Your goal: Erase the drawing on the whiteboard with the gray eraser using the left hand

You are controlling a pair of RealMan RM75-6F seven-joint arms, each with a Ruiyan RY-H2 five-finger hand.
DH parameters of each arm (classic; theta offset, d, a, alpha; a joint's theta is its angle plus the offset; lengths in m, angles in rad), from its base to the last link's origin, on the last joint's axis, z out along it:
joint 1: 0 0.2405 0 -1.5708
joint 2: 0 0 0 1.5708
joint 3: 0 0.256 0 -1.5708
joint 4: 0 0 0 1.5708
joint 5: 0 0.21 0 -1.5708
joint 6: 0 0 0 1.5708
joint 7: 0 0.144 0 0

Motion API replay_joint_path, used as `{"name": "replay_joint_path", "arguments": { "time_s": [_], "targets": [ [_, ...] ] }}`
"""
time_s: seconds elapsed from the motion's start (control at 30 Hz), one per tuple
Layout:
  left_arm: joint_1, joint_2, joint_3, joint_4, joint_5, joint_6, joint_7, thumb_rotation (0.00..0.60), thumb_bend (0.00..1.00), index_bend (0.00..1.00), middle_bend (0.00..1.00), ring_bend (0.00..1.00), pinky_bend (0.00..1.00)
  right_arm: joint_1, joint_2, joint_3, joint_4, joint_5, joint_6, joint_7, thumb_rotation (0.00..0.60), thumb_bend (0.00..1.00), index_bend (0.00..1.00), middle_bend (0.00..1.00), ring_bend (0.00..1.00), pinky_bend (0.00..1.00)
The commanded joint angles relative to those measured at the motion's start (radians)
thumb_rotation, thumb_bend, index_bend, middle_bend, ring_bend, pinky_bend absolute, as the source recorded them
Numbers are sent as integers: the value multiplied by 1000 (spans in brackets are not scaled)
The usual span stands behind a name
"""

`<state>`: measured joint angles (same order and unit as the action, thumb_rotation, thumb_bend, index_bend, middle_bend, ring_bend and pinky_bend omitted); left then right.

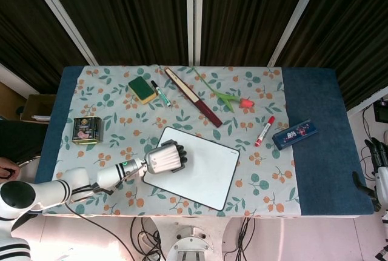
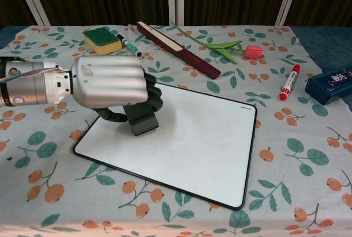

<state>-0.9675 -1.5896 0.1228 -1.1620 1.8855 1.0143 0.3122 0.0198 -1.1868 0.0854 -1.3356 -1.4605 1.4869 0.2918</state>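
We see the left hand (image 2: 110, 82) closed in a fist around the gray eraser (image 2: 144, 120), its fingers curled tight over the top of it, and the eraser's flat base sits on the whiteboard (image 2: 203, 149) near the board's left end. From the head view the same hand (image 1: 163, 158) lies over the left part of the board (image 1: 206, 170), with its forearm reaching in from the lower left of the table. The board surface that we can see is white, apart from a few faint small marks in the chest view; what lies under the hand and eraser is hidden from us. The board lies flat and slightly skewed on the floral tablecloth (image 2: 308, 154). Behind the hand, at the far side of the table, we find a green and yellow sponge (image 2: 102, 39) with a green-capped marker (image 2: 130, 46) just beside it, then a long dark red folded fan (image 2: 177, 48) and an artificial tulip (image 2: 231, 47) with a pink bloom. To the right of the board lie a red marker (image 2: 289, 82) and, further right, a blue pencil case (image 2: 330, 83). A small tin (image 1: 86, 130) stands well to the left in the head view. Of the right hand (image 1: 377, 152) we catch only dark fingers at the right edge of the head view, and we cannot tell whether they are spread or closed.
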Motion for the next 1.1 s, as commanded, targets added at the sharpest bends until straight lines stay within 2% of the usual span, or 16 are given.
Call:
{"name": "replay_joint_path", "arguments": {
  "time_s": [0.03,0.3,0.5,0.87,1.1],
  "targets": [
    [0,-10,18,-26,32,19,1,600,417,804,703,549,649,-1,1,-1,-1,-2,3,0,600,298,0,0,0,0],
    [-6,-19,52,-103,110,63,2,600,418,803,703,550,648,-1,-2,-4,4,-4,-1,4,600,298,0,0,0,0],
    [2,-6,53,-126,117,68,15,600,417,804,703,549,648,2,-4,-5,4,-9,-1,4,600,298,0,0,0,0],
    [80,95,18,-59,1,97,6,600,417,804,703,549,648,1,1,-2,-1,-7,5,1,600,298,0,0,0,0],
    [157,145,1,69,-118,93,-66,600,417,803,703,549,648,6,1,-3,-12,-12,3,-11,600,299,0,0,0,0]
  ]
}}
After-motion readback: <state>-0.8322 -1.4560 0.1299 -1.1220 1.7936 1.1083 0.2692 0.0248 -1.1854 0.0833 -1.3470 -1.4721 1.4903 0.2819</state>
